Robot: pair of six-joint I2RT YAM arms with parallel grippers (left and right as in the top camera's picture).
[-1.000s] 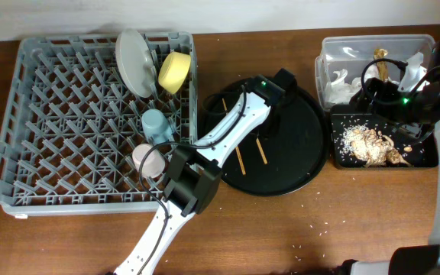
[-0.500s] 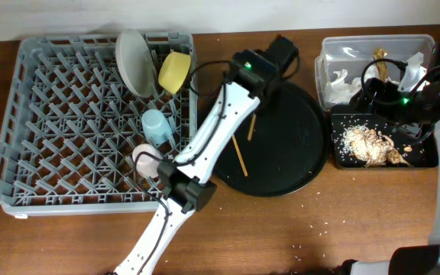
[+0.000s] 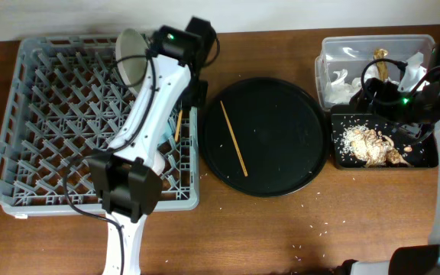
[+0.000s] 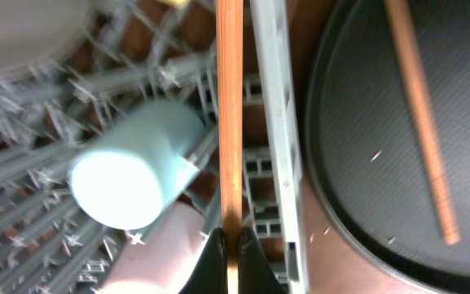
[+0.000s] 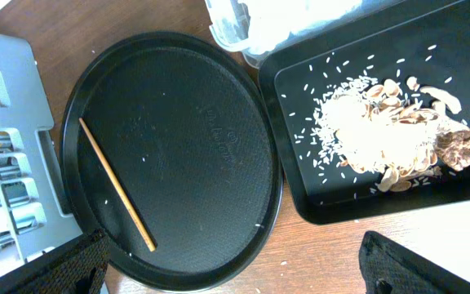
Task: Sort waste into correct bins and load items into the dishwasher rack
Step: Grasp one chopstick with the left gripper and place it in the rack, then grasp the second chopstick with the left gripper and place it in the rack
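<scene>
My left gripper [image 4: 229,245] is shut on a wooden chopstick [image 4: 230,122] and holds it over the right edge of the grey dishwasher rack [image 3: 52,114], next to the light-blue cup [image 4: 133,175] and the pink cup [image 4: 161,261]. The grey plate [image 3: 131,57] stands at the rack's back. The second chopstick [image 3: 233,137] lies on the round black tray [image 3: 266,172]. My right gripper [image 5: 235,269] is open and empty above the table by the bins. The clear tub [image 3: 334,53] holds white napkins [image 3: 342,80] and a brown stick [image 3: 384,65]. The shallow black tray [image 3: 426,156] holds food scraps [image 3: 369,143] and rice.
My left arm stretches across the rack's right half and hides the yellow bowl in the overhead view. Rice grains are scattered on the wooden table in front of the round tray [image 5: 178,163].
My left gripper lifted one chopstick off the round tray and carried it left to the rack's right edge. The right arm has not moved.
</scene>
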